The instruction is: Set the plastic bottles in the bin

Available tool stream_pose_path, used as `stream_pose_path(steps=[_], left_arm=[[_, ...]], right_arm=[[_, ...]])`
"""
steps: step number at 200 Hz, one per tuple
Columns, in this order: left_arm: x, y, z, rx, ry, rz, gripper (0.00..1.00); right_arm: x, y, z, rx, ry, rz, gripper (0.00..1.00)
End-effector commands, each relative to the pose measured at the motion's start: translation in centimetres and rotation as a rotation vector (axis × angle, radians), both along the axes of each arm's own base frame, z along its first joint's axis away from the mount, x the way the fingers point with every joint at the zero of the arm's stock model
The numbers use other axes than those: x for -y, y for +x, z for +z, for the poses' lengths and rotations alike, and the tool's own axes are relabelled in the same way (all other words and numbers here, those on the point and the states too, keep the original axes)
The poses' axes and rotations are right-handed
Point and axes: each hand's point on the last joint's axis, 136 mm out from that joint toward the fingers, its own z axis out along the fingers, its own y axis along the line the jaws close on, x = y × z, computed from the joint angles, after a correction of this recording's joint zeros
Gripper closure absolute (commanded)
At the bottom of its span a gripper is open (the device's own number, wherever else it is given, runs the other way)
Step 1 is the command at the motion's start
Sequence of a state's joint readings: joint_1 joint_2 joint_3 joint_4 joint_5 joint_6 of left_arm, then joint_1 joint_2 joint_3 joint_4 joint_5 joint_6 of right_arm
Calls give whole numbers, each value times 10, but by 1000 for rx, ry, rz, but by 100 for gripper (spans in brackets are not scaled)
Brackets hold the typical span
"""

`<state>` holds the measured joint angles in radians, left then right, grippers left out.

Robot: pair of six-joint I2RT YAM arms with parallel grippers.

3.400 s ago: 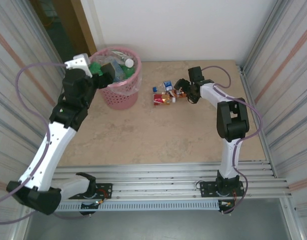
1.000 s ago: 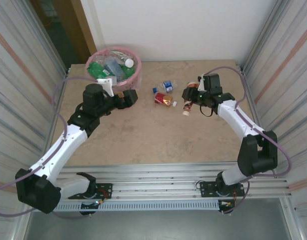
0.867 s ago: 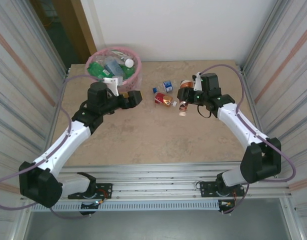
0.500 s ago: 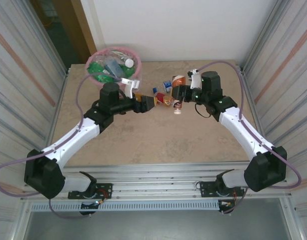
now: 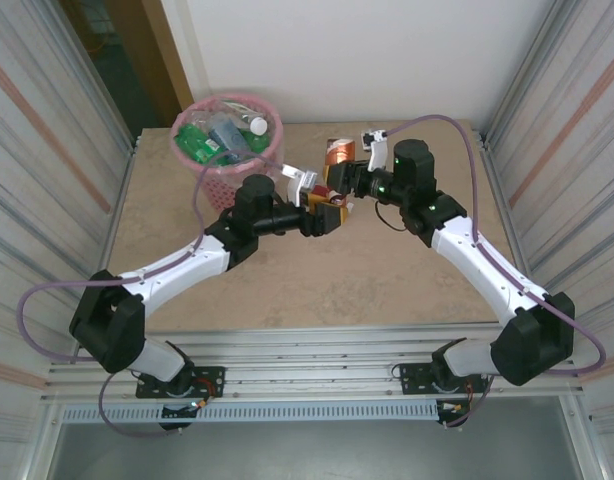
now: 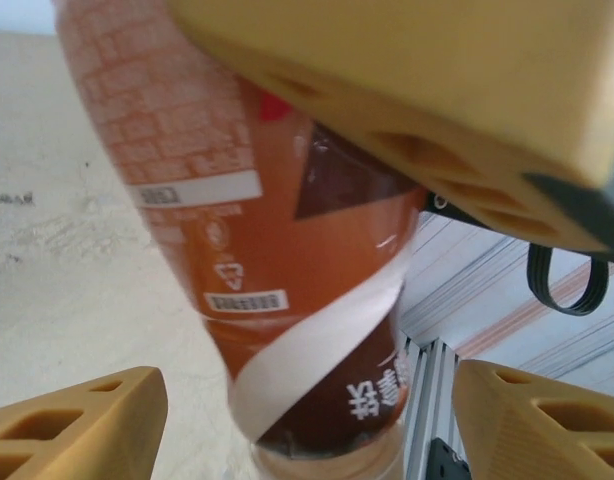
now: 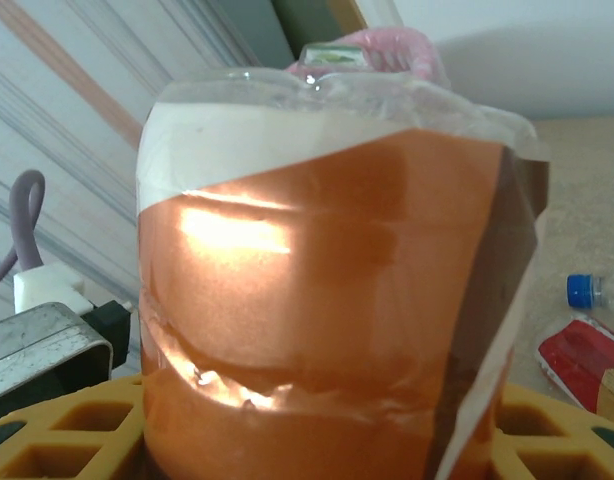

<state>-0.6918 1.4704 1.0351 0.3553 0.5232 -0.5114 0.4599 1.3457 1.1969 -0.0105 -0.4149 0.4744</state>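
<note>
A handover seems in hand above the far middle of the worktop (image 5: 287, 280). The right claw (image 7: 317, 420) is clamped on an orange-brown bottle (image 7: 327, 260), and the left claw (image 6: 307, 410) stands part open astride it, apparently not touching. Next the left must grip before the right lets go, then carry it to the bin (image 5: 215, 178) at the far left corner.

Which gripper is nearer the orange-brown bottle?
Right: the right gripper is shut on the orange-brown bottle. The left gripper is open, fingers either side of its neck, not touching.
</note>
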Motion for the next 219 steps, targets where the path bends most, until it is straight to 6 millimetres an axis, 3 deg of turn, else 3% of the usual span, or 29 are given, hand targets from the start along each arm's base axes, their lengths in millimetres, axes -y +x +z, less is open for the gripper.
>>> stream_pose_path(steps=[1, 22, 56, 69, 81, 94, 109, 156, 199, 219], left_arm=[[-2, 8, 14, 49, -53, 54, 33], [-3, 10, 14, 52, -56, 64, 45], [-9, 11, 15, 59, -38, 86, 82], [-17, 13, 14, 53, -4, 107, 92], [-29, 16, 14, 41, 47, 127, 97], [-44, 19, 11, 30, 130, 148, 100], [-68, 24, 13, 36, 221, 180, 100], [-151, 46, 37, 74, 462, 278, 100], [-209, 74, 51, 107, 657, 323, 100], [-224, 85, 51, 113, 721, 314, 100]], right_arm=[[-2, 3, 37, 68, 85, -24, 53], [-6, 3, 37, 59, 99, -15, 53], [-7, 6, 34, 52, 86, -24, 49], [-5, 7, 34, 52, 70, -32, 41], [-3, 8, 37, 56, 51, -40, 25], [2, 8, 41, 60, 26, -53, 9], [12, 8, 49, 76, 7, -83, 0], [55, 2, 66, 105, 11, -207, 2], [73, -2, 56, 56, -26, -262, 2], [79, -2, 50, 36, -42, -285, 2]])
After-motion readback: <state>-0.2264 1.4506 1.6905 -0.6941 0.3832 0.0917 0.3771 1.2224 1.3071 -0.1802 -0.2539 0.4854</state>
